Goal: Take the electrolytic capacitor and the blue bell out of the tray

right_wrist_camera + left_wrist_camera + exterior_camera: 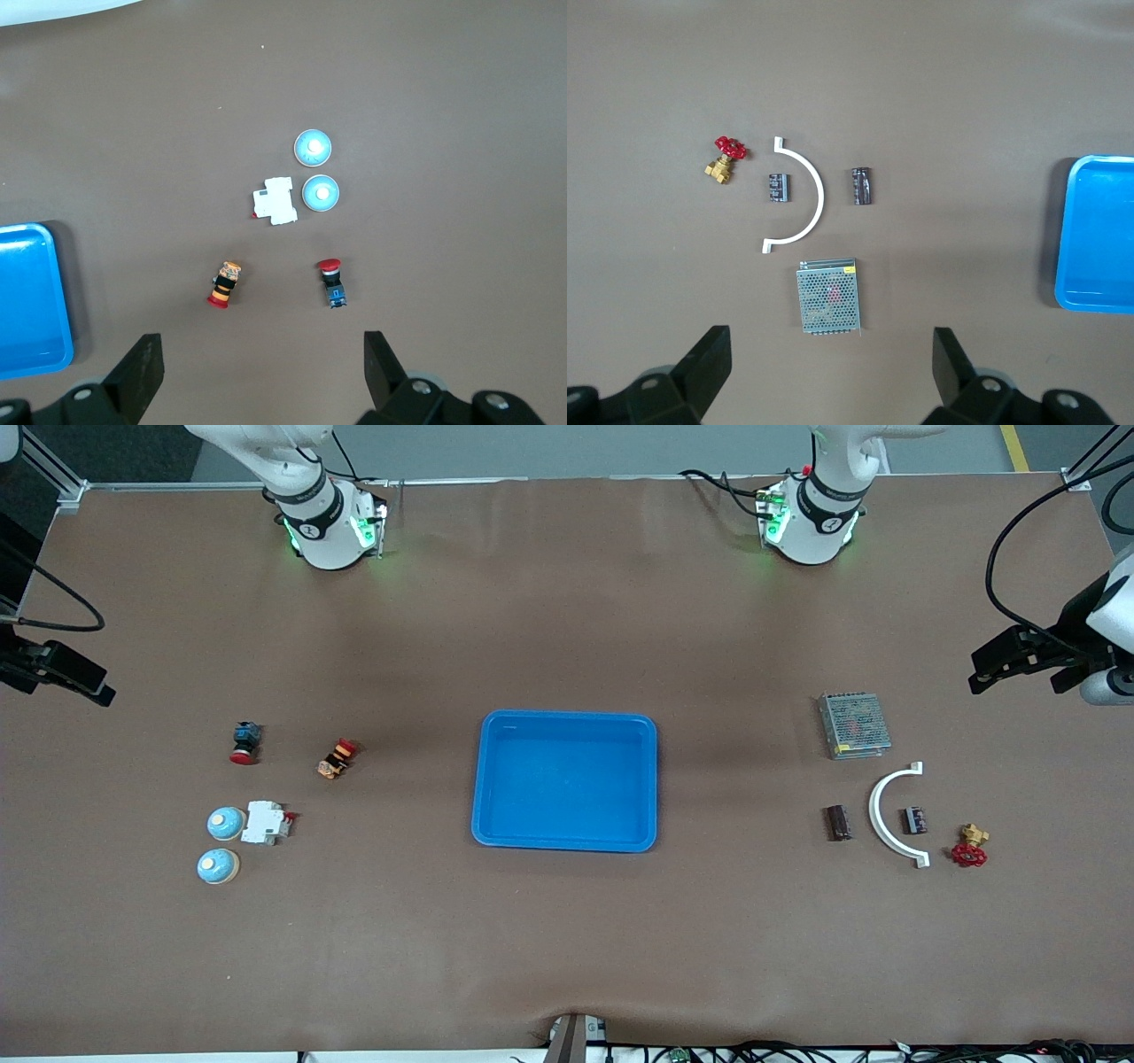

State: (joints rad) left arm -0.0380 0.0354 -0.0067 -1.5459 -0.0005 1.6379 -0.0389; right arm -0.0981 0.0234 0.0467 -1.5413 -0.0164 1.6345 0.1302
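Left gripper (828, 354) and right gripper (257, 354), jaws apart, empty; wrists cut off; 2 capacitors (862, 186) perhaps.

Brown table (549, 939), grey floor (567, 447)

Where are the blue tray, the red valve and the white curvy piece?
blue tray (567, 719), front view, on its rim nearest the robots.
red valve (969, 856), front view, on its red handwheel.
white curvy piece (819, 193), left wrist view, on the middle of its arc.
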